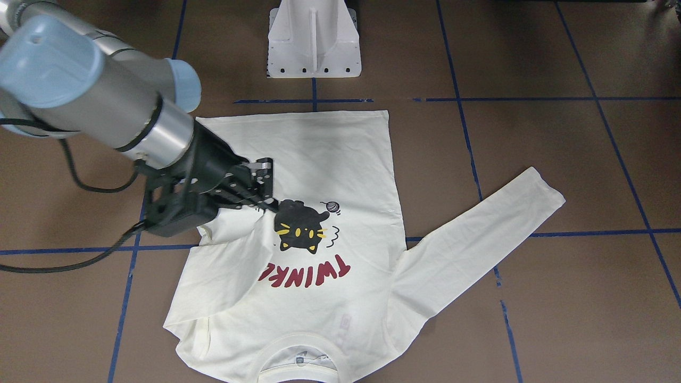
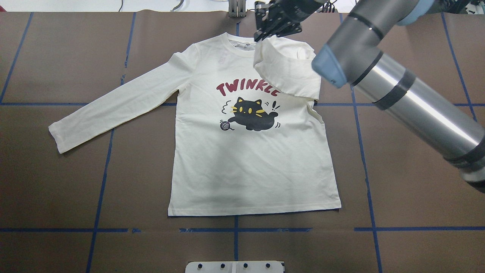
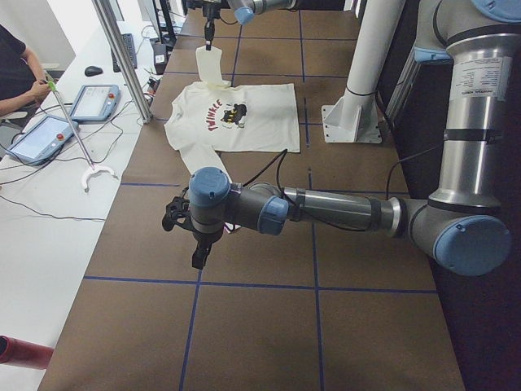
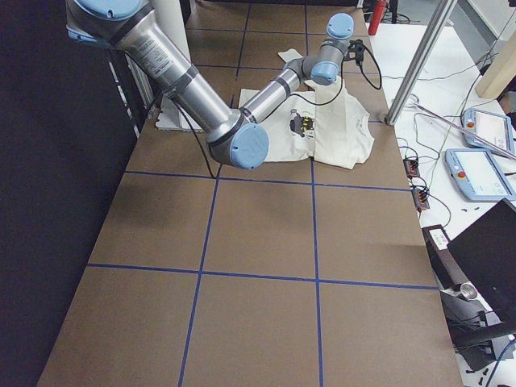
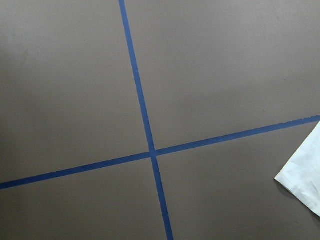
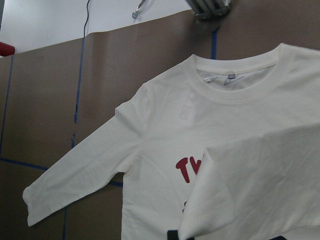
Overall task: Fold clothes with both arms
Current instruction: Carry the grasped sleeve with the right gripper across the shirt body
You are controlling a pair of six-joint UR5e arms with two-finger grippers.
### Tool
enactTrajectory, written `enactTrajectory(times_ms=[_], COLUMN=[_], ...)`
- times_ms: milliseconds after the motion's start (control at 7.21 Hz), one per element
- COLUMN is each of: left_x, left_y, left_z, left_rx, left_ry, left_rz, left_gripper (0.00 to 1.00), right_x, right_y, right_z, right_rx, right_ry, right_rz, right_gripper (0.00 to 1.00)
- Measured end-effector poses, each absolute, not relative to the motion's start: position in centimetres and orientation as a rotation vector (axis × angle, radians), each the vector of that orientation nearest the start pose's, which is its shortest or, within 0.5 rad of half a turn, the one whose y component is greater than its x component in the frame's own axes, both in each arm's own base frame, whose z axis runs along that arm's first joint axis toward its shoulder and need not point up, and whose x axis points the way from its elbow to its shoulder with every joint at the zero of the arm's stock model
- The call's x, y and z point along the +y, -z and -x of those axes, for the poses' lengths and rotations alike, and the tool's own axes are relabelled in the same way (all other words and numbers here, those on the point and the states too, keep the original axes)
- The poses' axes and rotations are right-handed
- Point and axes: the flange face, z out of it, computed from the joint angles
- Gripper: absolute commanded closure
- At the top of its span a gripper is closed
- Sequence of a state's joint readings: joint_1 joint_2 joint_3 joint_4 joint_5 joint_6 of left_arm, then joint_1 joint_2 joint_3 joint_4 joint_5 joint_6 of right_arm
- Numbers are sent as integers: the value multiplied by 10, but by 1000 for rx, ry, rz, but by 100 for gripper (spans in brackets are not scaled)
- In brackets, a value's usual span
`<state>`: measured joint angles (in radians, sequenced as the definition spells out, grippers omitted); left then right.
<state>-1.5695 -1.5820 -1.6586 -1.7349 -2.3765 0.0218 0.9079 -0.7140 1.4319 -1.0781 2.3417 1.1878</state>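
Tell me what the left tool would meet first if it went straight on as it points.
Most likely the bare table, near the tape cross: the left tool points down at it, and the shirt lies off to one side.

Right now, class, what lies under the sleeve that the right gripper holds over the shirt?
Under the sleeve in the right gripper lies the chest of the shirt. The cat print shows whole; the end of the red lettering is covered.
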Motion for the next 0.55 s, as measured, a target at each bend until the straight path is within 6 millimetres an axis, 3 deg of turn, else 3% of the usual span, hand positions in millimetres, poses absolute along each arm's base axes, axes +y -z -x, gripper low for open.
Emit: enactTrajectory(times_ms=[139, 277, 555], left_x=[-509, -509, -509], left_y=[-591, -592, -593], left_z=[61, 61, 61], left_rx=[799, 800, 800], left_ry=[-126, -125, -123], left_rz=[-255, -252, -250], left_gripper=[0, 0, 0], right_x=[-582, -561, -522], right_y=[-99, -93, -96], right_z=[430, 455, 493], right_rx=[-1310, -1317, -1317], right_ry=[36, 47, 58], right_rz=[-159, -151, -167], right_gripper=[100, 100, 100])
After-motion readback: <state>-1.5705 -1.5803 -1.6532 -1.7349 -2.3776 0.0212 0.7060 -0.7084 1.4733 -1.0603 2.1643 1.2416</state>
